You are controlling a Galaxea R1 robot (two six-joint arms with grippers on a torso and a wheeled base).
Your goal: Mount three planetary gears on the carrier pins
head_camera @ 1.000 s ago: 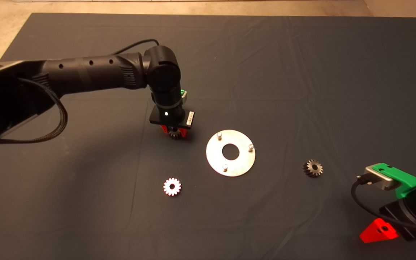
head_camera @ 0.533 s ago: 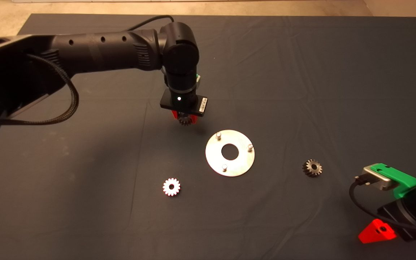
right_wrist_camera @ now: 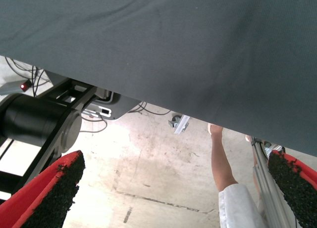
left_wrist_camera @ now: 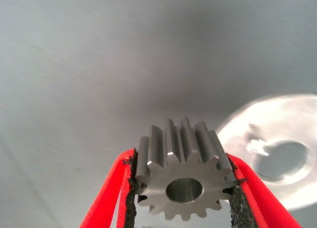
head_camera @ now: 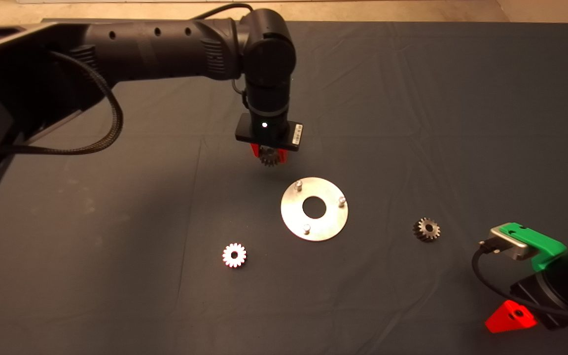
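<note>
One planetary gear (left_wrist_camera: pixel 183 176) clamped in left gripper (left_wrist_camera: pixel 184 188) above mat (head_camera: pixel 412 98).

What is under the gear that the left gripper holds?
Only bare dark mat shows under the held gear, gripped between the left gripper's fingers. The carrier disc lies beside it, not underneath. The mat directly below the gear is hidden by it.

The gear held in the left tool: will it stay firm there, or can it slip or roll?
The gear looks like solid metal, so probably stiff and heavy for its size. The left tool clamps its toothed rim between rough black pads, so slipping seems unlikely. Dropped on edge, it might roll.
</note>
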